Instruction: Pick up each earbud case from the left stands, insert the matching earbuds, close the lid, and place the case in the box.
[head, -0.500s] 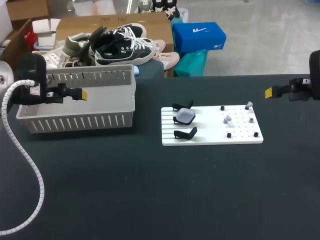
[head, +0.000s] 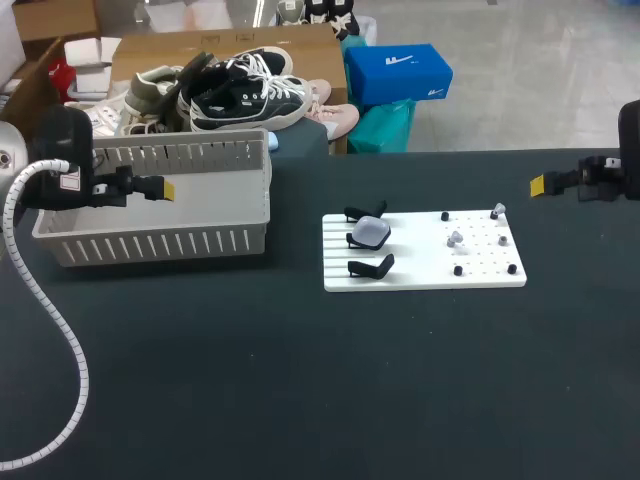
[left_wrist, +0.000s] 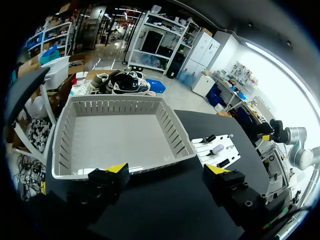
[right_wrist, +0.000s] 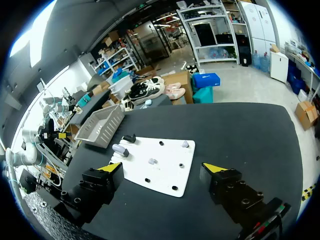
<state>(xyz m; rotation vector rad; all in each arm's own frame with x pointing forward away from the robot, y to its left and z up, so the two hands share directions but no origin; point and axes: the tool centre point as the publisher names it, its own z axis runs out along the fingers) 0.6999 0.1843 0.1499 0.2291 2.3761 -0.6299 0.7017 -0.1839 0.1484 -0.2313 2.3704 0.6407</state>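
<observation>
Nothing differs from half a second ago: both arms, the case and the basket stand as they did.

The grey slatted basket (head: 255, 190) sits on the bench (head: 300, 380), well to the left of the white board (head: 420, 275) and apart from it. Its walls and plain floor are all that shows inside it.

The pale case (head: 372, 232) rests on the middle of three black stands at the board's left end. I cannot tell you whether its lid is up or down. Two pale earbuds (head: 455, 239) sit on the board's right half among black pegs, one near the middle and one at the far right corner.

Your left end effector (left_wrist: 166, 169) hangs over the basket's near wall, far left of the board, fingers spread wide and holding nothing. Your right end effector (right_wrist: 162, 167) hovers to the right of the board, clear of it, fingers likewise wide apart and holding nothing.
</observation>
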